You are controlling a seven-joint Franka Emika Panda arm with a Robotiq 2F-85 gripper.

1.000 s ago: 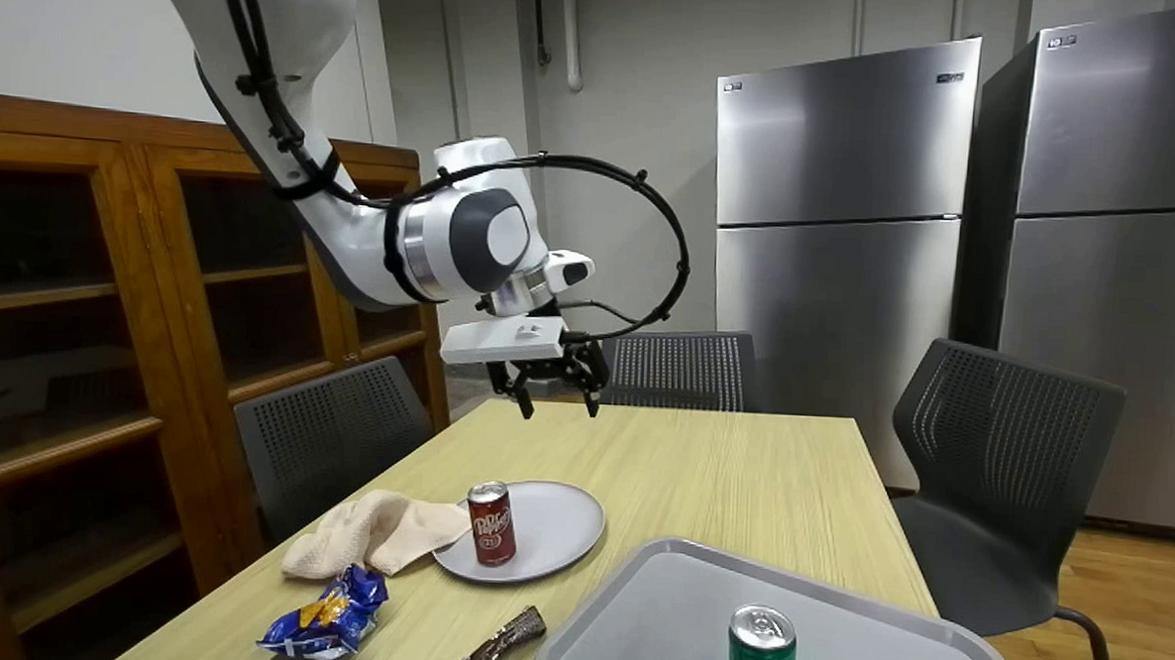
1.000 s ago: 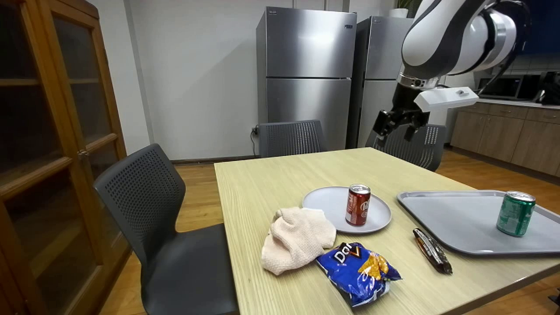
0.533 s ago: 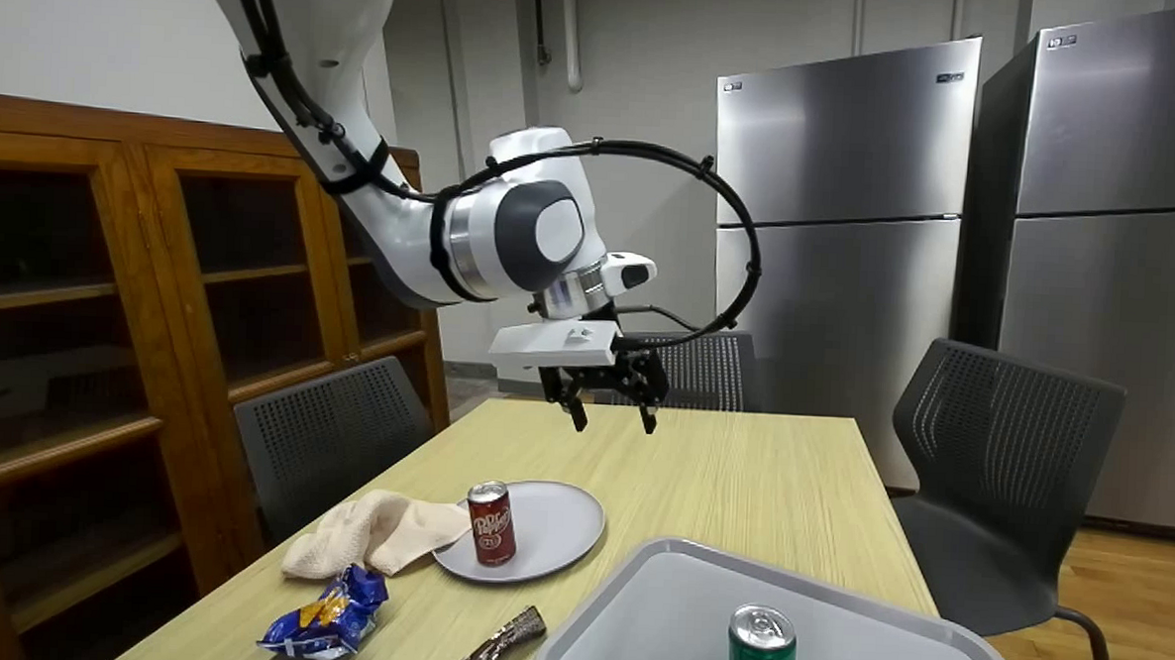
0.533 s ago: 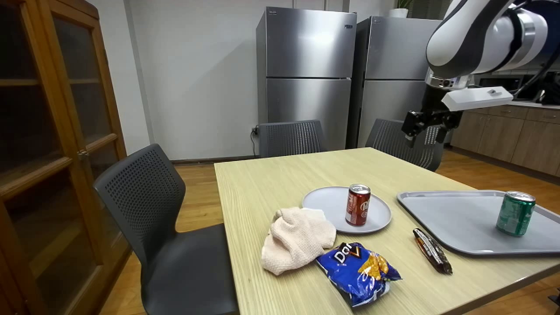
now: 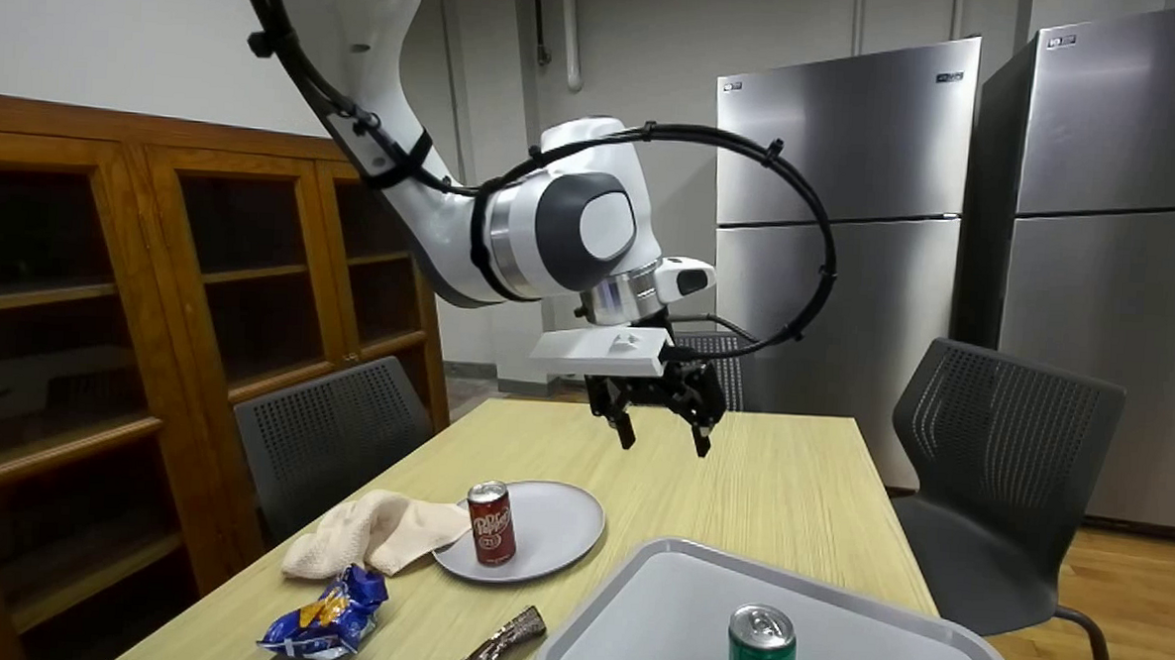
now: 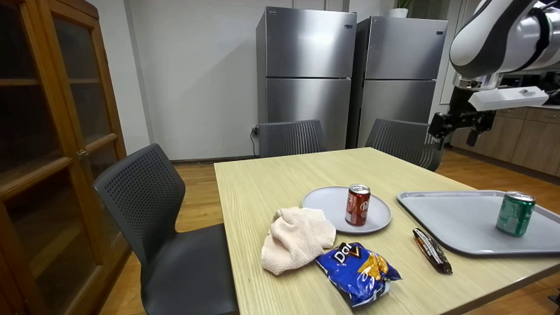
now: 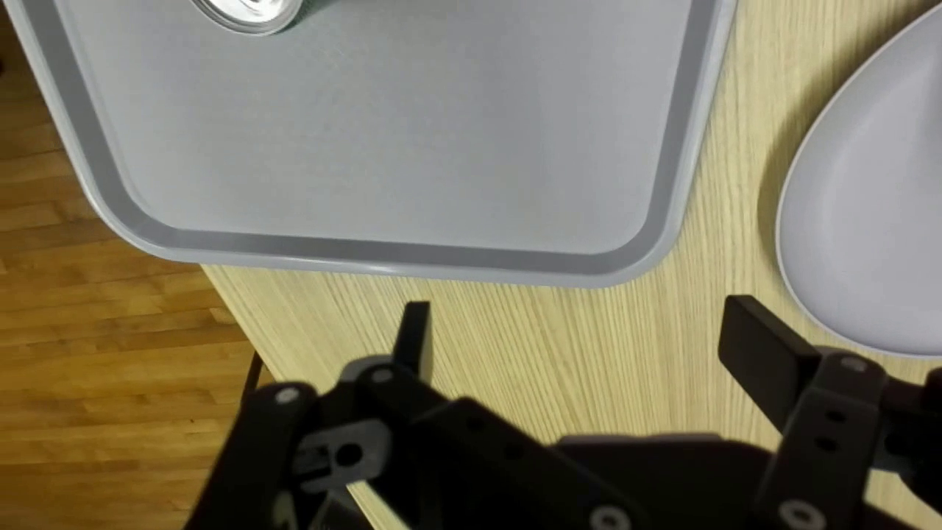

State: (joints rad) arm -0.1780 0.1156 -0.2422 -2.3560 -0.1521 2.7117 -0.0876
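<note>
Jaws standing wide apart, the black Robotiq gripper [image 5: 665,443] is hovering over the pale wood table [image 6: 262,175], higher than the gray serving tray [image 6: 455,218] and past its far edge in both exterior views. The table's grain is showing between the fingertips [image 7: 765,361], and in the wrist view the tray's rim is running just ahead of them. The tray is lying flat on the table, with a green Sprite can [image 6: 516,214] standing upright in it. Near the tray, with a strip of table between, a round gray plate [image 5: 559,532] is resting, and a Dr Pepper can [image 5: 493,524] is standing upright on it. Just beside the tray's edge a brown-wrapped snack bar [image 6: 431,250] is lying. Farther from the tray, a blue Doritos bag [image 6: 356,271] is lying beyond the snack bar, while a crumpled cream waffle-weave cloth [image 6: 297,238] is lying beyond the plate. Well past the tray, two stainless steel refrigerators [image 5: 895,324] are standing.
</note>
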